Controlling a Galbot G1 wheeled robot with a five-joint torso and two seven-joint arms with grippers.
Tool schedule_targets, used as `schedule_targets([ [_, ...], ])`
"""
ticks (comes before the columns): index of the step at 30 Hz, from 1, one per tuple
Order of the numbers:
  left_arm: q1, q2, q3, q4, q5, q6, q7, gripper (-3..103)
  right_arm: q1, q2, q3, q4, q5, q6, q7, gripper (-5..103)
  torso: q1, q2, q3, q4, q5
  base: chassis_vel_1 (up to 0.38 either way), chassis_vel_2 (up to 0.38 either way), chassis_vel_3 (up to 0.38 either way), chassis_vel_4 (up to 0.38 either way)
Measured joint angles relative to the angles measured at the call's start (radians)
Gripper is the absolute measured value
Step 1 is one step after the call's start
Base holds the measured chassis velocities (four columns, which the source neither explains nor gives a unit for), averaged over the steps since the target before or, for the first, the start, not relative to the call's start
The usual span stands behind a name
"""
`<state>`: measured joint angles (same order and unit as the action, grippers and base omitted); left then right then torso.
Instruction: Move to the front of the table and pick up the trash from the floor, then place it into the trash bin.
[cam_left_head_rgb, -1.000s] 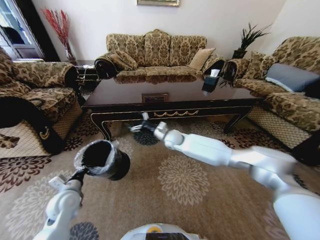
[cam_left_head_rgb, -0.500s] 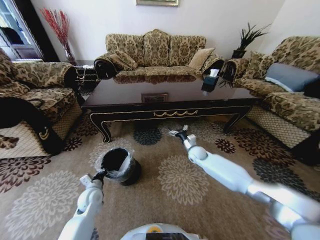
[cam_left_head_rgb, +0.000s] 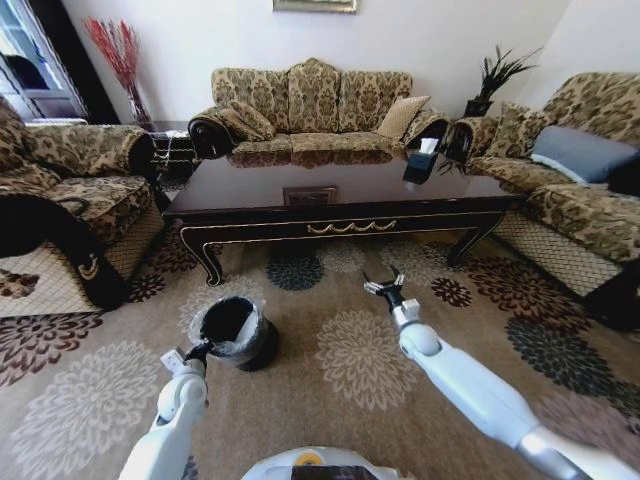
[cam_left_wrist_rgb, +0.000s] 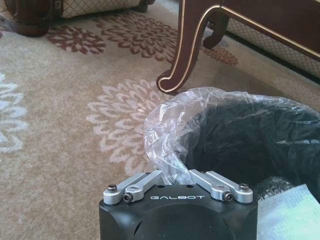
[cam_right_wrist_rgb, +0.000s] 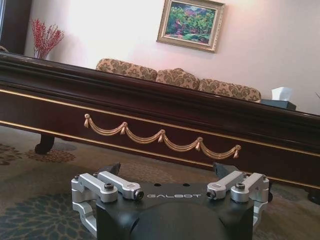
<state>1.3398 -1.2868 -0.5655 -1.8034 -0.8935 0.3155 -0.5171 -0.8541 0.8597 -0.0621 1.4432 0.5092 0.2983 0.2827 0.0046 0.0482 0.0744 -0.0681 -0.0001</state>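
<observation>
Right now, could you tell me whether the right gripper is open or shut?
Open. The right gripper hovers above the carpet before the table, fingers spread with nothing between them.

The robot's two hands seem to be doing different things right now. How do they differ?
The left hand is shut on the clear plastic liner at the rim of the small round black trash bin, which stands on the patterned carpet. The right hand is open and holds nothing, reaching out low before the long glossy dark brown coffee table. Both are black blocks with silver finger links.
</observation>
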Motion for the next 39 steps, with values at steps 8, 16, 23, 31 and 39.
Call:
schedule_targets([
  [8, 0.023, 0.008, -0.014, -0.027, 0.024, 0.005, 0.001, 3, -0.081, -0.004, 0.058, 0.048, -0.016, 0.0, 0.002, 100, 0.0, 0.0, 0.0, 0.0003, 0.0001, 0.0, 0.0, 0.0, 0.0],
  [16, 0.048, -0.007, -0.039, -0.023, 0.065, 0.0, 0.016, 0, -0.124, -0.007, 0.106, 0.059, -0.026, 0.002, 0.001, 100, 0.0, 0.0, 0.0, 0.0003, 0.0001, 0.0, 0.0, 0.0, 0.0],
  [23, 0.097, 0.002, -0.075, -0.087, 0.066, -0.002, 0.028, 30, -0.201, -0.026, 0.202, 0.108, -0.031, 0.003, -0.001, 100, 0.0, 0.0, 0.0, 0.0002, -0.0002, 0.0, 0.0, 0.0, 0.0],
  [31, 0.174, 0.017, -0.139, -0.195, 0.077, -0.006, 0.03, 57, -0.334, -0.018, 0.364, 0.198, -0.031, -0.001, -0.003, 100, 0.0, 0.0, 0.0, 0.0005, 0.0002, 0.0, 0.0, 0.0, 0.0],
  [39, 0.237, 0.057, -0.184, -0.376, 0.104, -0.013, 0.041, 84, -0.504, 0.019, 0.551, 0.334, -0.028, -0.03, 0.014, 100, 0.0, 0.0, 0.0, -0.0004, 0.0002, 0.0, 0.0, 0.0, 0.0],
])
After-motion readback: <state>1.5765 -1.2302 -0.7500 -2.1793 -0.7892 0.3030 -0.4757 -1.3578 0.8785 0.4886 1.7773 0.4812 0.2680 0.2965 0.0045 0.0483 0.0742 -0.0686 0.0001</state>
